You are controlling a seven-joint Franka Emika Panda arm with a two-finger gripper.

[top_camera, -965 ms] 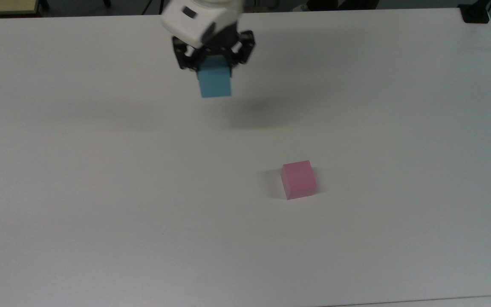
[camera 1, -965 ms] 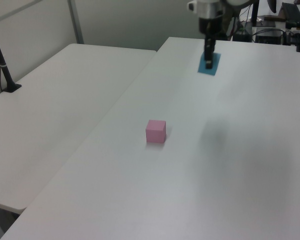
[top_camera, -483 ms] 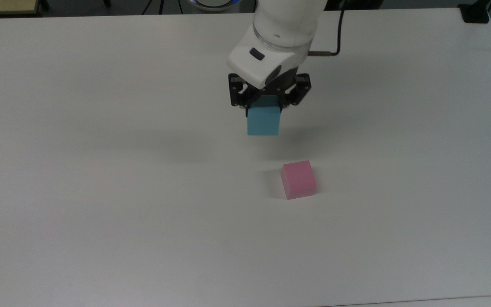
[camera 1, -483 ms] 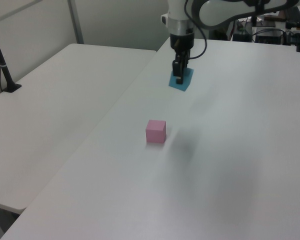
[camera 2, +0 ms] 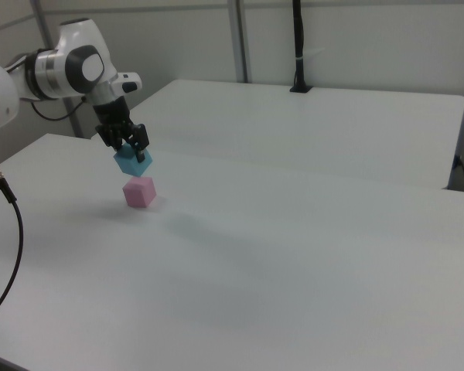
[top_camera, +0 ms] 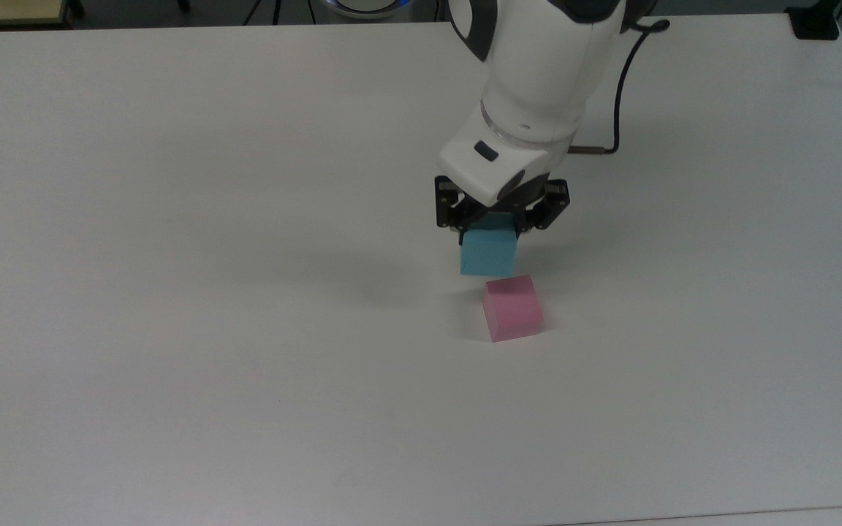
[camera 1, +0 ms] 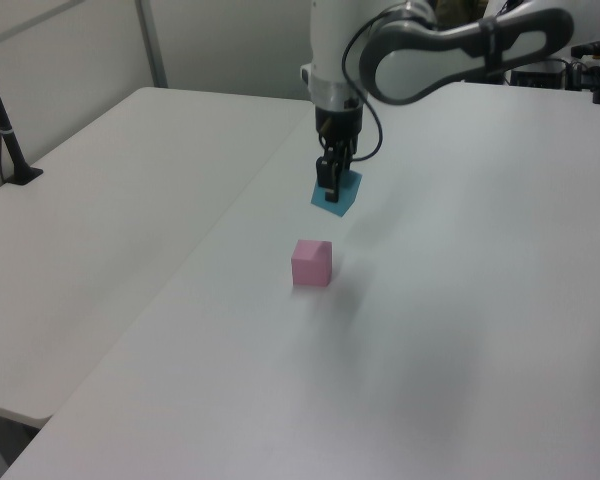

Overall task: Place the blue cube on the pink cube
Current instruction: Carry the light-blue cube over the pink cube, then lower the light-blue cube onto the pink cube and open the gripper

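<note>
From the top view we see the white arm (top_camera: 538,80) reaching down over the white surface (top_camera: 172,292), and its gripper (top_camera: 498,226) has the jaws clamped on the blue cube (top_camera: 489,253), one black finger on each side of it. The blue cube hangs in the air, clear of the surface, and sits just above the pink cube (top_camera: 512,307) in this view, its lower edge nearly meeting the pink cube's far edge. The pink cube rests flat on the surface on its own, and a soft shadow lies to the top view's left of it. A black cable (top_camera: 622,88) loops off the arm.

Over to the left view: the gripper (camera 1: 332,180) points straight down, jaws closed around the blue cube (camera 1: 338,194), which hangs tilted with a corner lowest. The pink cube (camera 1: 311,263) sits on the surface nearer the camera, apart from the blue one. A second white table (camera 1: 110,200) stands at the left view's left.

The right view now: the gripper (camera 2: 129,141) carries the blue cube (camera 2: 133,161) just above the pink cube (camera 2: 139,192), with a slim gap between them, and the blue cube looks turned against the pink one.
</note>
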